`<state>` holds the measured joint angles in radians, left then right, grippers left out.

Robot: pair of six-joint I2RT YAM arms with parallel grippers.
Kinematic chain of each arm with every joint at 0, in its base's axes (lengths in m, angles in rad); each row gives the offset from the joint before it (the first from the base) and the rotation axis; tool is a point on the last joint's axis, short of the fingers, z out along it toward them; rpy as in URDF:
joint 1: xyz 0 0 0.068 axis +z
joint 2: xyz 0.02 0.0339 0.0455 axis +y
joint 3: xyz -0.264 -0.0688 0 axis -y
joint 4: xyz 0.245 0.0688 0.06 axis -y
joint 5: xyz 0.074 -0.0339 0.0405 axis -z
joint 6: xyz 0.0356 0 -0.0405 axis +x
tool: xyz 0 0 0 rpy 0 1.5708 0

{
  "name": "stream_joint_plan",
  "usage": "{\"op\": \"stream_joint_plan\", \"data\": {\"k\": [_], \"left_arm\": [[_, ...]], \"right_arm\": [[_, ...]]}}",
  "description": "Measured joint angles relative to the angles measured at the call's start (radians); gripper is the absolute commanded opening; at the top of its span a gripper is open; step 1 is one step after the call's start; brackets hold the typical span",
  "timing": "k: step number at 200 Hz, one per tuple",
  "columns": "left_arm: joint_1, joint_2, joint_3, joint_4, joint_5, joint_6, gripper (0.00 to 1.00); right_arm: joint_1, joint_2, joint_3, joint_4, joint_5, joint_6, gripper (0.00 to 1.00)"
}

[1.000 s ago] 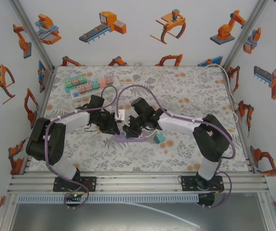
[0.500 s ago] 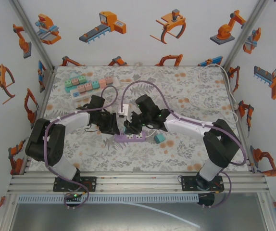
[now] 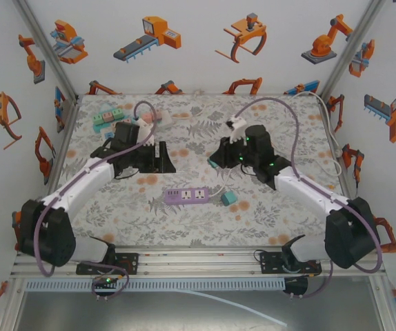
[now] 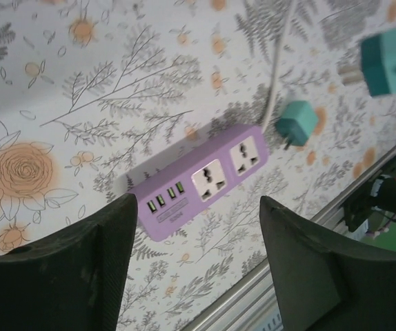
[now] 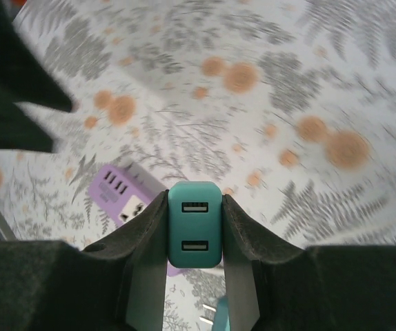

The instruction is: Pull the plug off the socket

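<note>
The purple socket strip lies flat on the floral table, and both of its sockets stand empty. My right gripper hangs above and behind the strip, shut on a teal plug with two USB ports facing the camera. The same plug shows in the air at the top right of the left wrist view. Up to the left of the strip my left gripper is raised and open, with nothing between its fingers.
A second teal plug lies on the table by the strip's right end, with a white cord beside it. Several coloured blocks sit at the back left. A white cable runs along the right side.
Both arms have risen and drawn back from the strip. The right gripper has lifted the teal plug out of the socket. The left gripper has let go of the strip and opened.
</note>
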<state>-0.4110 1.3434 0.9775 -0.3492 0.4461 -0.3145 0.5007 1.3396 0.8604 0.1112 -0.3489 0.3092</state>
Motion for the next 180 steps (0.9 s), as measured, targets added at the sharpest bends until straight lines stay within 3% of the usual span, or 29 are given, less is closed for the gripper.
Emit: {"op": "stream_joint_plan", "data": {"k": [34, 67, 103, 180], "left_arm": [[0.000, -0.132, -0.046, 0.083, 0.039, 0.023, 1.00], [-0.008, -0.182, -0.083, 0.102, 0.105, 0.107, 0.97], [-0.023, -0.178, -0.086, 0.087, 0.176, 0.176, 0.97], [-0.034, -0.158, -0.086, 0.092, 0.141, 0.185, 0.97]], "right_arm": [[-0.126, -0.024, -0.044, -0.097, 0.060, 0.165, 0.26], [-0.212, 0.001, -0.090, -0.140, 0.076, 0.279, 0.26], [-0.219, 0.124, -0.100, -0.121, 0.048, 0.353, 0.28], [-0.217, 0.200, -0.150, -0.046, 0.026, 0.402, 0.43]]}}
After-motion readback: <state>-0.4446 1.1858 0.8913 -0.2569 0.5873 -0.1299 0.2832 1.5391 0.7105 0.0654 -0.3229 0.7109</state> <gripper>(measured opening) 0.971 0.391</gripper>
